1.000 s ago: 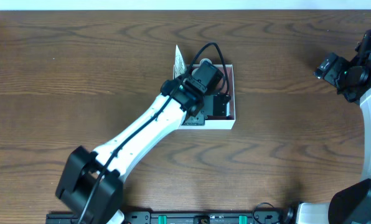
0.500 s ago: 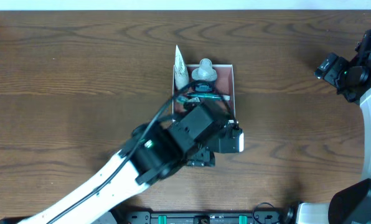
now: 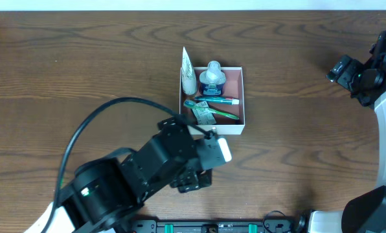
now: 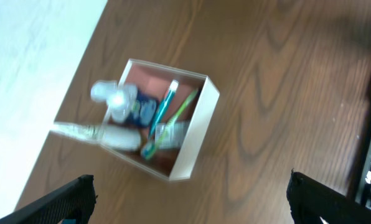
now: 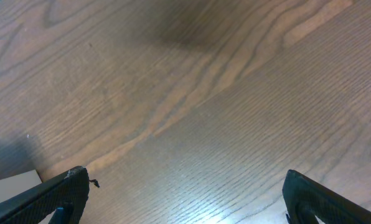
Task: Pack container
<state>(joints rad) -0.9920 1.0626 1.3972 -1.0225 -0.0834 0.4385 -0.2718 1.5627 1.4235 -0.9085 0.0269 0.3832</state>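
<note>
In the left wrist view the toiletries (image 4: pixel 120 102) inside the container (image 4: pixel 195 134) are blurred; overhead, the left arm (image 3: pixel 147 165) hides the container corner nearest it

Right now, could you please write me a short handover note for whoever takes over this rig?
Shallow square white-walled container: mid-table, holding a white tube leaning on its left wall, a clear bottle, a teal tube, a green toothbrush and a small sachet.
Left gripper: fingers open, empty, raised over the brown wooden table near the container's front.
Right gripper: fingers open, empty, far right.
Done: those five are in.
Left: no loose toiletries visible outside; confirm packing is complete.
</note>
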